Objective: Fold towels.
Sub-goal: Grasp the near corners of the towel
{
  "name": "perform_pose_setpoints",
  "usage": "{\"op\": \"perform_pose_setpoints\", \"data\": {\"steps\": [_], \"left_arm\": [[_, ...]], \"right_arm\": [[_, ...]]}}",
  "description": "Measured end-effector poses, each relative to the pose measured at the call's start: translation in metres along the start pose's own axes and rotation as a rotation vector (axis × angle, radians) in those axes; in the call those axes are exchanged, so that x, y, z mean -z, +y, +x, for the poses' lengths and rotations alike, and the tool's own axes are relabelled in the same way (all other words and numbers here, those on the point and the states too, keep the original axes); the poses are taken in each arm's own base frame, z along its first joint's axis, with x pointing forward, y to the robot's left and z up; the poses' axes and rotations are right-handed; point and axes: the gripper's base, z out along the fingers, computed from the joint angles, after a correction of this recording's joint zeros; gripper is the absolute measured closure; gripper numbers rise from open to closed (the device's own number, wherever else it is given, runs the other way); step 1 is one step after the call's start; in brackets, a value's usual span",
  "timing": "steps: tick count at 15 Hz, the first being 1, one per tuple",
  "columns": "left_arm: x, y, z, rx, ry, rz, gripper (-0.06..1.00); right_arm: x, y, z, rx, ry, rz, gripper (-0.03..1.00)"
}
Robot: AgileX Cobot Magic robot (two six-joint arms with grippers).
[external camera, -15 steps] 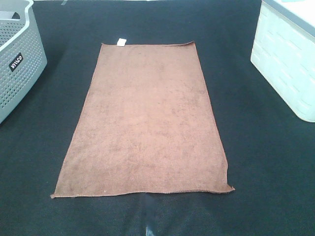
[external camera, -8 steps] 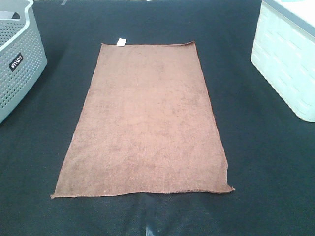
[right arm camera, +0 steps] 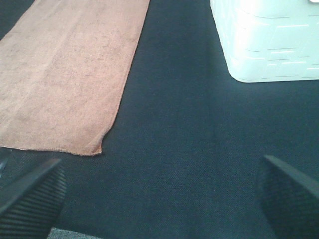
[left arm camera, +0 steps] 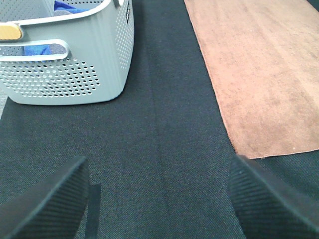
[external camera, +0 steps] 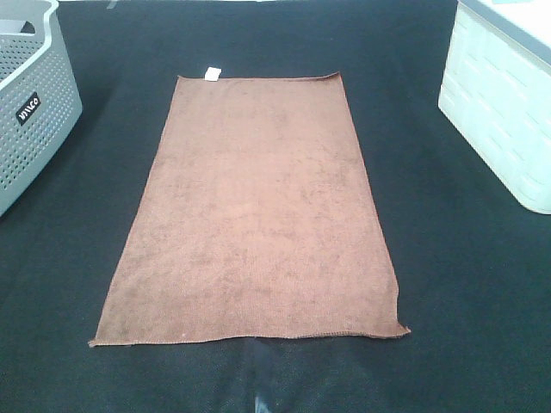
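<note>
- Grey plastic basket with a perforated wall stands at about 10 o'clock from the towel, well apart from it, and carries a small black label with white lettering.
- Blue cloth shows inside the basket in the left wrist view.
- Left claw hangs partly open over bare dark cloth with nothing between its two ribbed black fingers. The basket and one near corner of the towel lie ahead of it, and it touches neither.
- Brown towel lies spread flat in a single layer in the middle of the black surface, its long sides running from 6 to 12 o'clock and its hems showing no fold.
- White tag sticks out from the towel's far short edge, at roughly 11 o'clock.
- Right claw is spread wide and holds nothing. Its fingers are clear of the towel's other near corner, which curls up slightly.
- White bin with a brick-like moulded wall stands at about 2 o'clock from the towel, well apart from it.
</note>
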Motion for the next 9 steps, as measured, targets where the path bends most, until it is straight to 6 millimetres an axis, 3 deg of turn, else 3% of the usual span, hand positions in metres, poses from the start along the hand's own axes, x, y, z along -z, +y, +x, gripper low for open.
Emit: {"op": "perform_pose_setpoints", "data": {"steps": [9], "left_arm": [[0.0,0.0,0.0,0.0,0.0,0.0,0.21]], "right_arm": [[0.0,0.0,0.0,0.0,0.0,0.0,0.0]]}}
